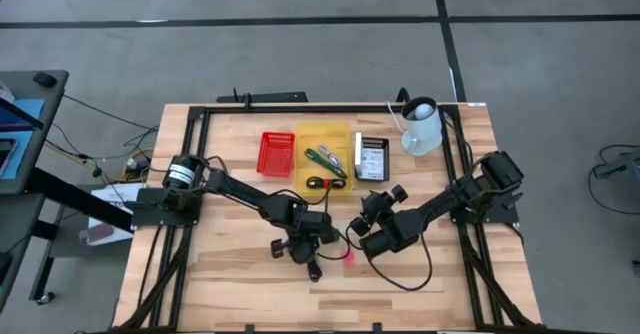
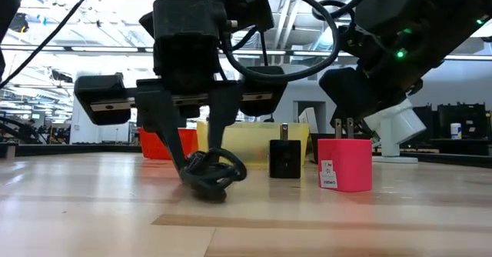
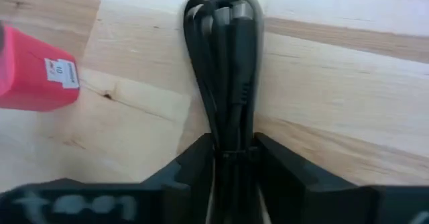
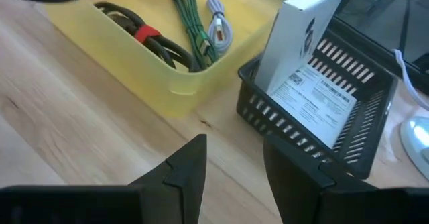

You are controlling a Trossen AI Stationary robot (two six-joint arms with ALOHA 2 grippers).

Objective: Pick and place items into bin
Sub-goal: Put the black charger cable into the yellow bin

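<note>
My left end effector (image 2: 201,161) is down on the worktop (image 1: 230,264) near the middle, its fingers closed around a coiled black cable (image 3: 228,63) that lies on the wood. A pink-red charger plug (image 2: 344,163) stands just to the cable's right. My right end effector (image 4: 231,177) hovers above with its fingers apart, holding nothing. Farther back, the yellow bin (image 4: 120,39) holds a green cable (image 4: 188,19), a white cable (image 4: 220,26) and a black cable with a red tie (image 4: 144,36); a black basket (image 4: 315,113) with a white box (image 4: 301,43) sits right of it.
</note>
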